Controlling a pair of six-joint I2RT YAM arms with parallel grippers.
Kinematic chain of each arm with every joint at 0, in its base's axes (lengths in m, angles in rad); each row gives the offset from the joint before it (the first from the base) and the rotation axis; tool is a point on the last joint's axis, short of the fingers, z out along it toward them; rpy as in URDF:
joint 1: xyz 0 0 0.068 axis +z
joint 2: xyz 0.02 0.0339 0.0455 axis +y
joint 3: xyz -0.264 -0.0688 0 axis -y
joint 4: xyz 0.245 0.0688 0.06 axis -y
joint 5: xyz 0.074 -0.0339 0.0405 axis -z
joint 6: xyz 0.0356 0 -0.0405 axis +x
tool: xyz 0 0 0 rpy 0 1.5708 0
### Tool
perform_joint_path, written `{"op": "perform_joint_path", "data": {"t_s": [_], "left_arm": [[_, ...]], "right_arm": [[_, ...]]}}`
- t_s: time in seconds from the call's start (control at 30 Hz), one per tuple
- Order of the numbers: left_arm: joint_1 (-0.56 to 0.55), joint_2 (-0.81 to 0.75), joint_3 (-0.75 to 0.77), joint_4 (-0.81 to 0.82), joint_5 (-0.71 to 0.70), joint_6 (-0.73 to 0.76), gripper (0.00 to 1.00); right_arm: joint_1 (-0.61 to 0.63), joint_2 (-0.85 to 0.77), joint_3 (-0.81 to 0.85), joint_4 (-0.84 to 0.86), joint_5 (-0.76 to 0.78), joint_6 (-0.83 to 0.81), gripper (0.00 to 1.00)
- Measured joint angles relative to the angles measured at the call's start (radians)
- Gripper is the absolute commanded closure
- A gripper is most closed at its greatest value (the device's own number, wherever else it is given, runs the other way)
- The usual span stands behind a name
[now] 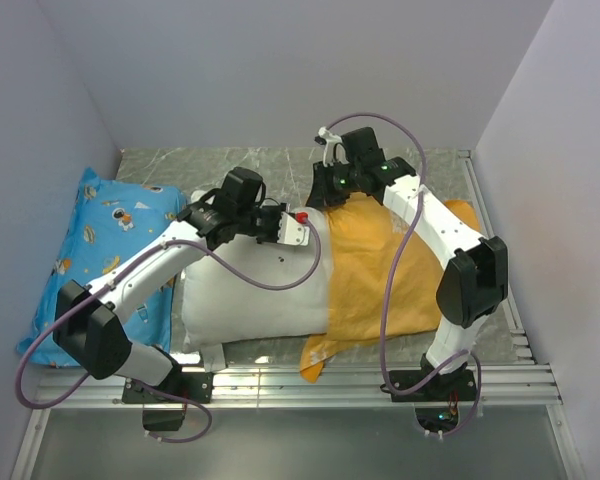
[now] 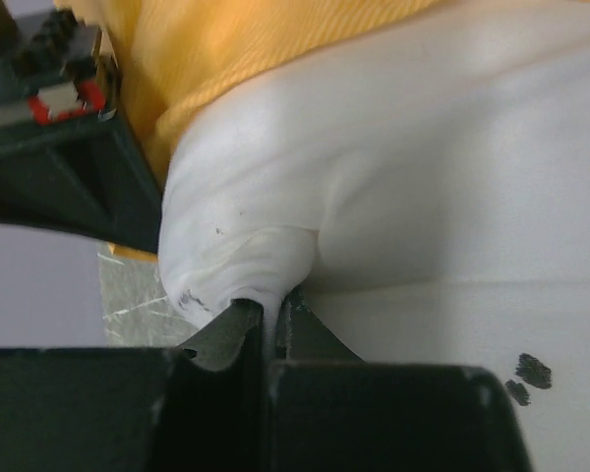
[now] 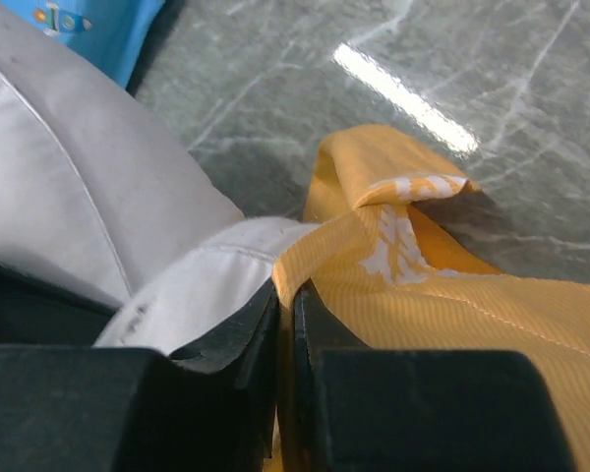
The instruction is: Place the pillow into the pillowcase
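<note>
The white pillow (image 1: 250, 300) lies across the middle of the table, its right end inside the orange pillowcase (image 1: 380, 280). My left gripper (image 1: 295, 232) is at the pillow's far edge, close to the pillowcase's mouth. In the left wrist view it (image 2: 270, 310) is shut on a pinch of the pillow (image 2: 423, 177), with the pillowcase (image 2: 226, 49) just beyond. My right gripper (image 1: 325, 190) is at the pillowcase's far left corner. In the right wrist view it (image 3: 290, 295) is shut on the pillowcase's hem (image 3: 393, 246), with the pillow (image 3: 206, 285) against its left finger.
A blue cartoon-print pillow (image 1: 100, 250) lies at the table's left, under the left arm, and shows as a blue corner (image 3: 98, 29) in the right wrist view. Grey marble tabletop (image 1: 230, 165) runs to the back wall. Metal rails (image 1: 380, 380) line the near edge.
</note>
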Motion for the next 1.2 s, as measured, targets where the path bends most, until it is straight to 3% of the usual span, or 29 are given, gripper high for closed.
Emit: {"op": "perform_joint_path", "data": {"t_s": [0.1, 0.17, 0.43, 0.47, 0.57, 0.63, 0.8, 0.93, 1.07, 1.2], "left_arm": [[-0.016, 0.000, 0.000, 0.024, 0.002, 0.004, 1.00], [-0.028, 0.000, 0.000, 0.049, 0.004, 0.005, 1.00], [-0.063, -0.004, -0.022, 0.135, 0.029, 0.012, 1.00], [-0.065, -0.004, -0.022, 0.138, 0.030, 0.012, 1.00], [-0.067, -0.004, -0.022, 0.138, 0.029, 0.020, 1.00], [-0.067, -0.007, -0.026, 0.140, 0.028, 0.033, 1.00], [-0.069, -0.061, -0.083, 0.149, 0.027, 0.071, 1.00], [-0.076, -0.086, -0.091, 0.143, 0.027, 0.080, 1.00], [-0.077, -0.087, -0.093, 0.140, 0.026, 0.084, 1.00], [-0.078, -0.087, -0.093, 0.138, 0.023, 0.087, 1.00]], "right_arm": [[0.011, 0.000, 0.000, 0.046, -0.010, 0.040, 0.70], [0.023, 0.000, 0.000, 0.070, -0.022, 0.051, 1.00], [0.056, -0.005, -0.003, 0.137, -0.074, 0.118, 1.00], [0.059, -0.008, -0.004, 0.148, -0.077, 0.135, 0.86], [0.063, -0.013, 0.039, 0.108, -0.053, 0.127, 0.30], [0.063, -0.017, 0.093, 0.045, 0.016, 0.072, 0.28], [0.057, -0.093, 0.135, -0.111, 0.254, -0.093, 0.32], [0.048, -0.167, 0.081, -0.211, 0.358, -0.194, 0.37], [0.045, -0.179, 0.032, -0.290, 0.399, -0.261, 0.69], [0.039, -0.179, 0.016, -0.314, 0.432, -0.285, 0.93]]}}
